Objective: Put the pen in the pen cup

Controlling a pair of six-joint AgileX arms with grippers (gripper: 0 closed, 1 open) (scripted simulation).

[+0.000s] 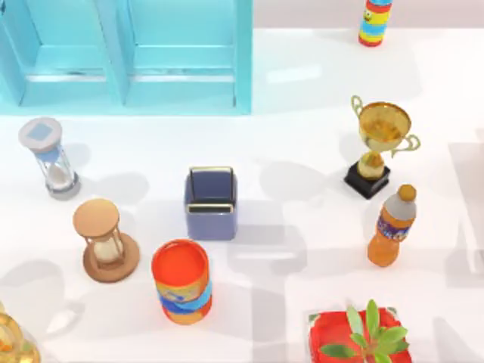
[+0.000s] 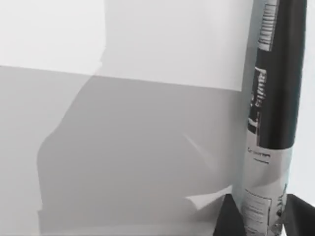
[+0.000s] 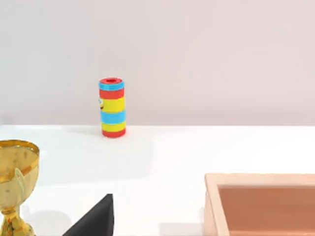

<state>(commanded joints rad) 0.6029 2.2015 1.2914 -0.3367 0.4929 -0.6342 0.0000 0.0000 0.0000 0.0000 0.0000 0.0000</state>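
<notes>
The pen cup (image 1: 211, 203), a square slate-blue box with a metallic rim and an inner divider, stands upright in the middle of the table. In the left wrist view my left gripper (image 2: 263, 222) is shut on the pen (image 2: 275, 98). The pen is a black stick with a whitish band, and it runs lengthwise away from the dark fingertips (image 2: 229, 219) over a bare white surface with grey shadows. The cup does not appear in that view. A dark part of my right gripper (image 3: 96, 219) hangs above the table near the gold trophy (image 3: 15, 187).
An orange can (image 1: 181, 281) stands just in front of the cup. Two hourglasses (image 1: 106, 240) (image 1: 50, 157) are to its left. The trophy (image 1: 378, 147), an orange bottle (image 1: 392, 227) and a potted plant (image 1: 363, 336) are on the right. A blue cabinet (image 1: 128, 53) and a striped cylinder (image 1: 375, 21) stand at the back.
</notes>
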